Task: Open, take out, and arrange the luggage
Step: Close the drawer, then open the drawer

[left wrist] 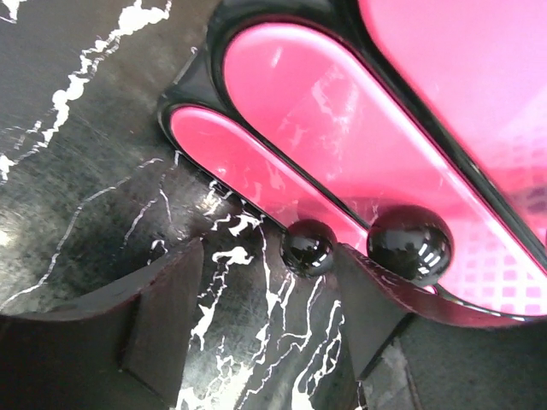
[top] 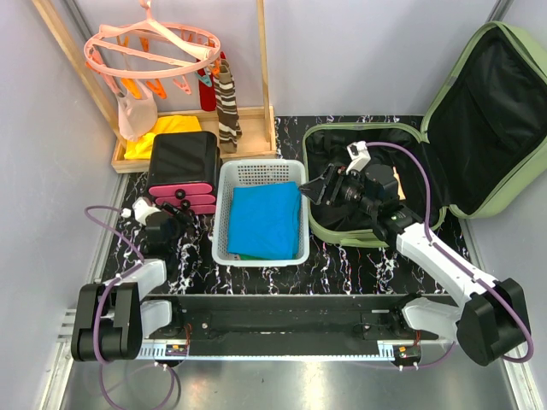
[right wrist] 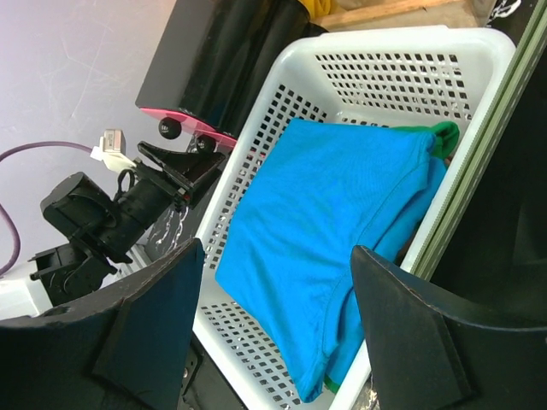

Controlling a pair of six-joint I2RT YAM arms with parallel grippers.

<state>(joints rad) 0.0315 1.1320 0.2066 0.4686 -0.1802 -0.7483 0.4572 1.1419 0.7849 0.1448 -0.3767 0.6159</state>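
The luggage (top: 487, 111) lies open on the surface (top: 342, 265) just right of the white basket (top: 224, 213), its lid tilted back and the black lining showing. The right gripper (top: 320, 190) hovers over its lower half beside the basket's right rim, jaws wide apart and empty. Left of the basket, the left gripper (left wrist: 269, 316) sits low at the black-and-pink case (top: 181, 166). Its jaws are apart, and a small black knob (left wrist: 308, 248) stands between them, ungripped.
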